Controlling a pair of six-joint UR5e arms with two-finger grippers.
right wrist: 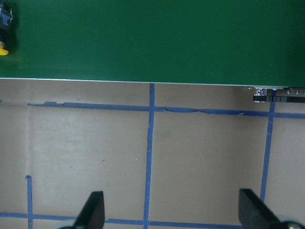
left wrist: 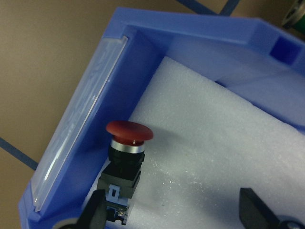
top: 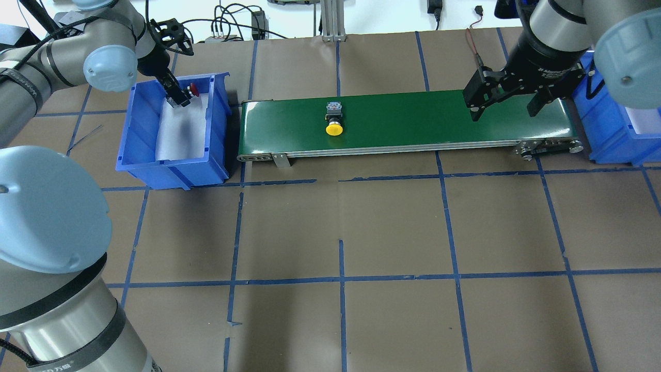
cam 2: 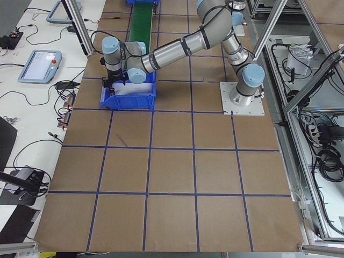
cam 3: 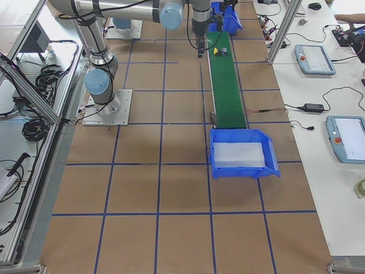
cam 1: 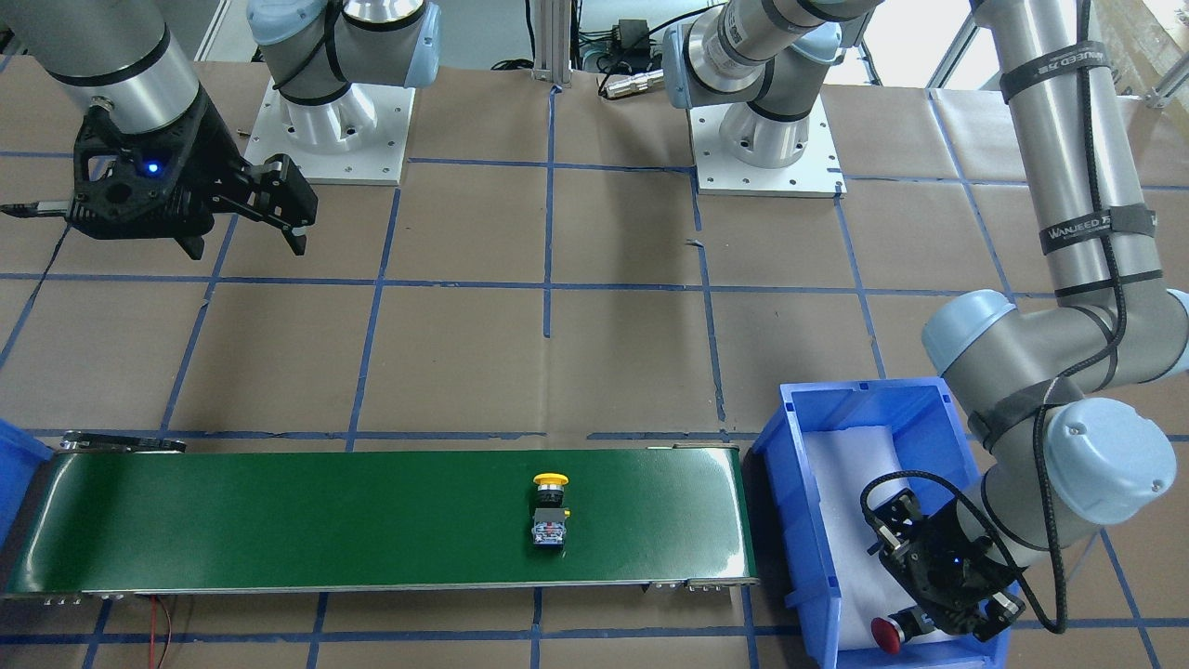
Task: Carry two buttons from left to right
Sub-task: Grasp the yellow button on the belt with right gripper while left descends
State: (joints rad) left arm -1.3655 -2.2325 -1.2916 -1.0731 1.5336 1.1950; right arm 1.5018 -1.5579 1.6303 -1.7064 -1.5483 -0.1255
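Note:
The red-capped button [left wrist: 126, 152] lies on white foam in a corner of the left blue bin [top: 139, 119]; it also shows in the front view [cam 1: 889, 633] and the overhead view [top: 193, 90]. My left gripper [left wrist: 174, 210] is open inside the bin, one finger beside the button's block, nothing held. The yellow-capped button [top: 334, 120] lies on its side on the green conveyor belt [top: 413, 119], left of the belt's middle in the overhead view. My right gripper [top: 503, 111] is open and empty, hanging over the table on the robot's side of the belt.
A second blue bin [top: 609, 129] stands past the belt's right end. Both arm bases sit on white plates [cam 1: 766, 167] on the robot's side of the brown, blue-taped table. A red wire [cam 1: 163, 623] runs from the belt's corner.

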